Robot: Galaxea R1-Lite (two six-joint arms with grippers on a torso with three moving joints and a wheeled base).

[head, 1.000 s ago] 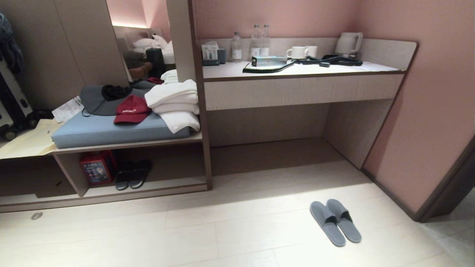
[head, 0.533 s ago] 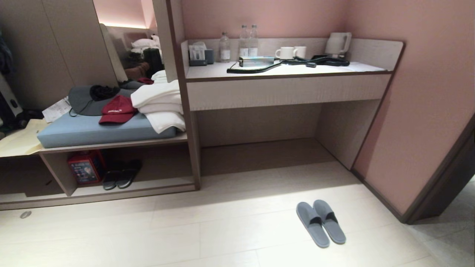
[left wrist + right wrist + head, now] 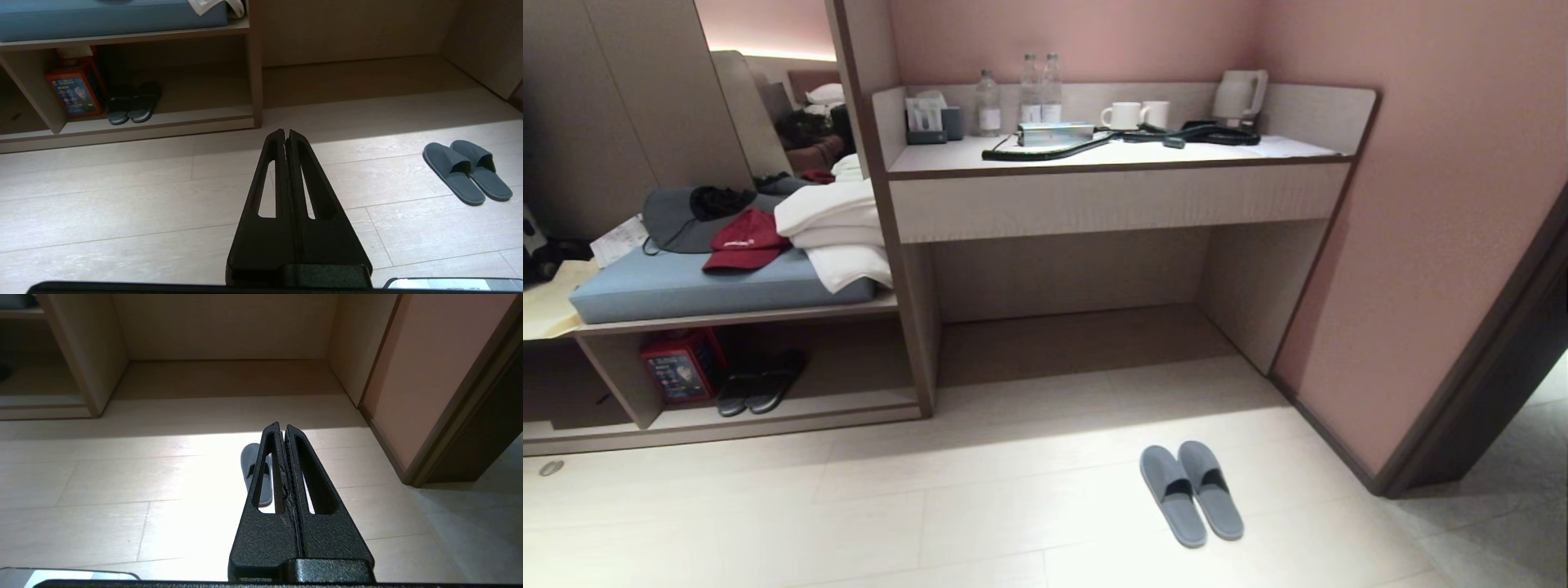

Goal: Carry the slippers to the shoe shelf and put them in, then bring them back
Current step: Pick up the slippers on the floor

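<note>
Illumination is warm and uneven. A bright band falls across the pale wood-plank floor (image 3: 1013,506) in front of the furniture; in the right wrist view this band glares to near white around the flat grey-blue slippers (image 3: 254,473). The recess under the pale wood-grain table (image 3: 1111,200) lies in shadow with a straight shadow edge on the floor. The low beige wood-grain shoe shelf (image 3: 768,412) is dim, and the dark slippers (image 3: 761,392) inside show little detail. A glowing light strip (image 3: 768,53) shows at upper left. Straight edges bow slightly near the head view's borders. Focus is sharp throughout.
</note>
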